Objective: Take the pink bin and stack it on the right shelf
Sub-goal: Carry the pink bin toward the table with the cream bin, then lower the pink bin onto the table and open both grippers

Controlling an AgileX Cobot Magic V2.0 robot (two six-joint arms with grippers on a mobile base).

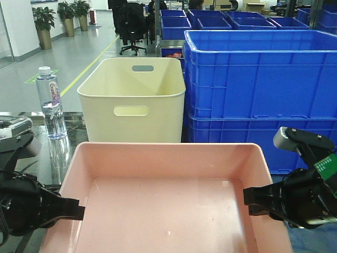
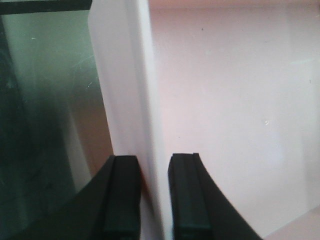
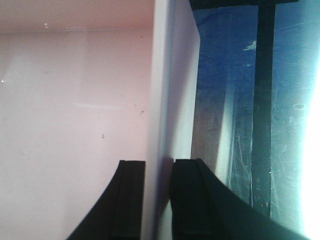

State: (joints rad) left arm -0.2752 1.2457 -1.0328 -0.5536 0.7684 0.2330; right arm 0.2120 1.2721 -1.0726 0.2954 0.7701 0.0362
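The left gripper and the right gripper each pinch a side wall of the pink bin, one finger inside and one outside. Moving it well likely means both arms travelling together and level (an uneven rise could twist the thin walls free). The bin lies over the dark, glossy deck of the right shelf; I cannot tell whether it rests on it. Beyond stand a water bottle, a cream bin, blue crates, then open office floor.

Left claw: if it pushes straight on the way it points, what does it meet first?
The pink bin: its side wall sits between the left claw fingers. Further in, the inner finger would likely reach the bin's floor, the outer one the dark shelf; depth unclear.
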